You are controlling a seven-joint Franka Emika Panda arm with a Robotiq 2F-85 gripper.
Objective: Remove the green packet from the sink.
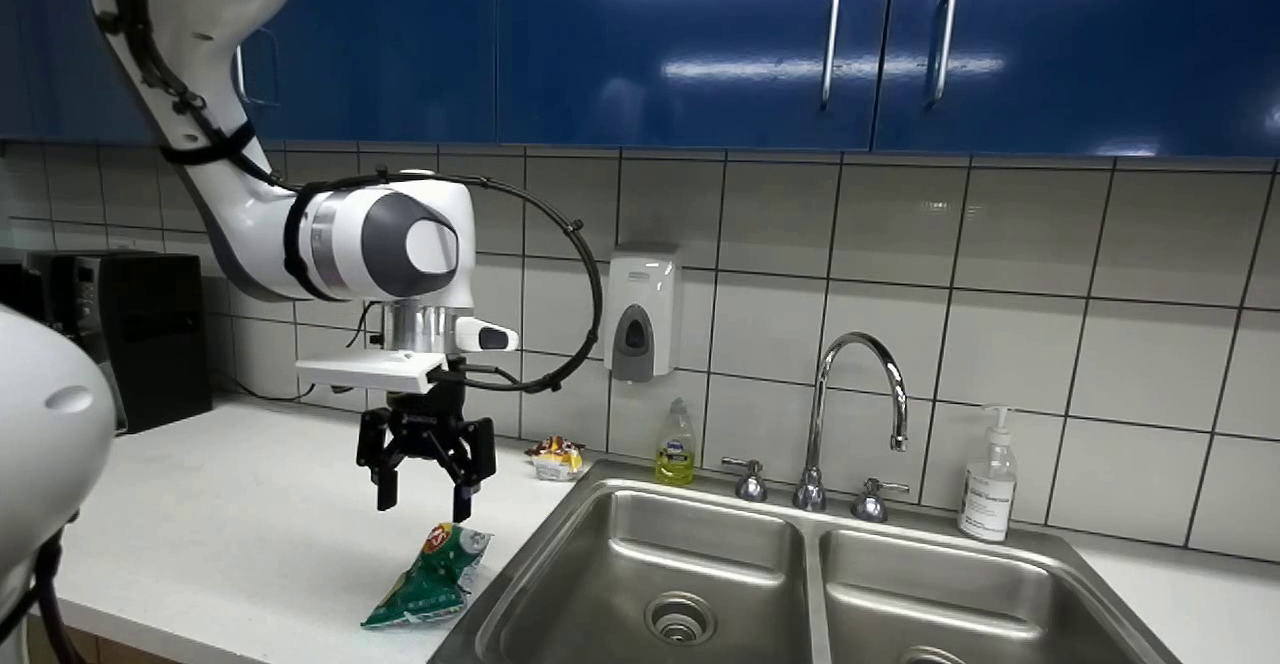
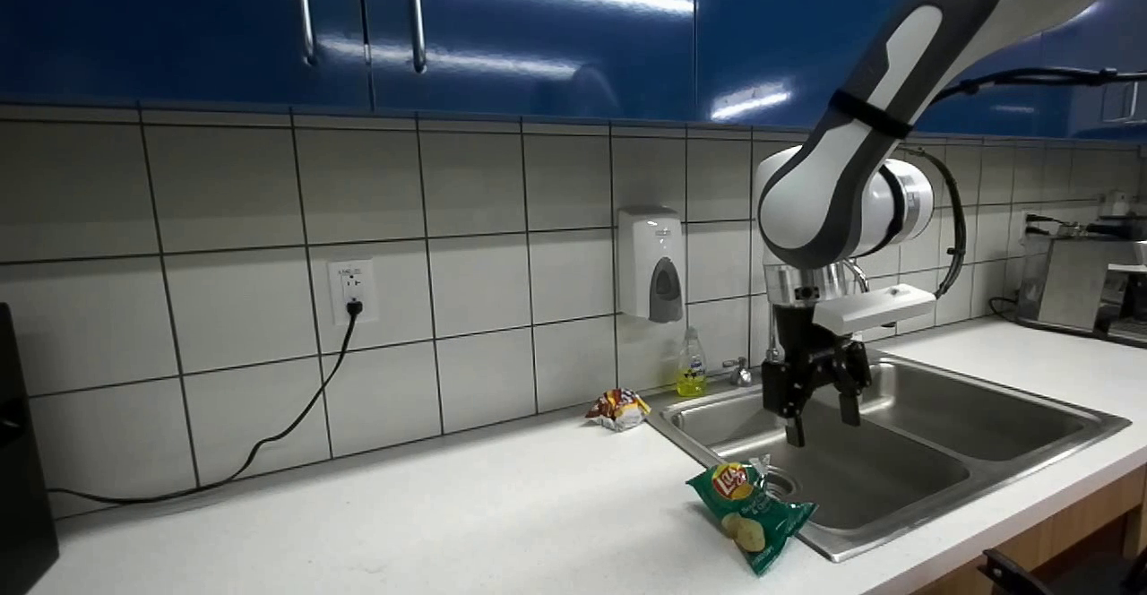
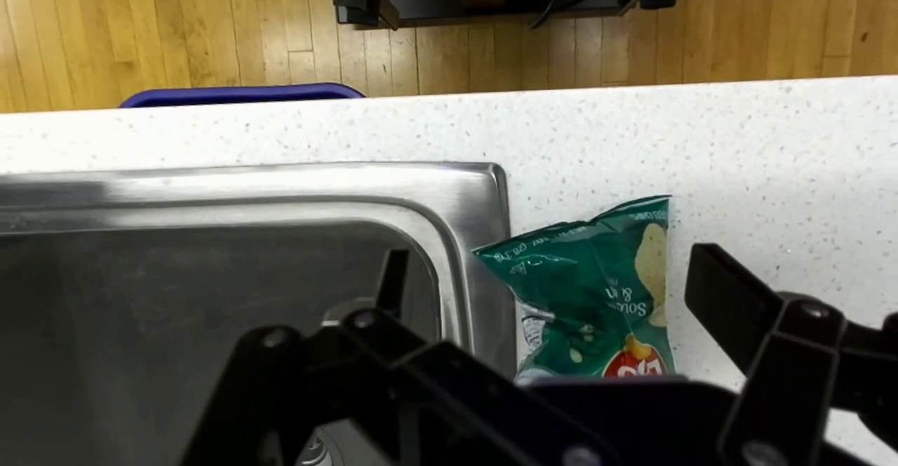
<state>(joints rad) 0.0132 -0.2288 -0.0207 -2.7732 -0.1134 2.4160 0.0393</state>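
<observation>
The green packet, a crumpled chip bag with a red and yellow logo, lies on the white counter beside the sink. It shows in both exterior views [image 1: 430,584] [image 2: 753,519] and in the wrist view [image 3: 582,283], where one corner overlaps the sink's edge. The steel sink [image 1: 813,594] has two basins; its rim also shows in the wrist view [image 3: 449,185]. My gripper [image 1: 424,508] is open and empty above the packet, apart from it. In the wrist view its fingers [image 3: 551,269] stand wide on either side of the packet, and the gripper body hides the packet's lower end.
A second crumpled packet [image 1: 556,458] lies by the wall near the sink corner. A yellow-green soap bottle [image 1: 675,449], faucet [image 1: 815,434] and pump bottle [image 1: 988,494] stand along the sink's back. A black appliance [image 1: 150,334] stands on the counter. Blue cabinets [image 1: 690,44] hang above.
</observation>
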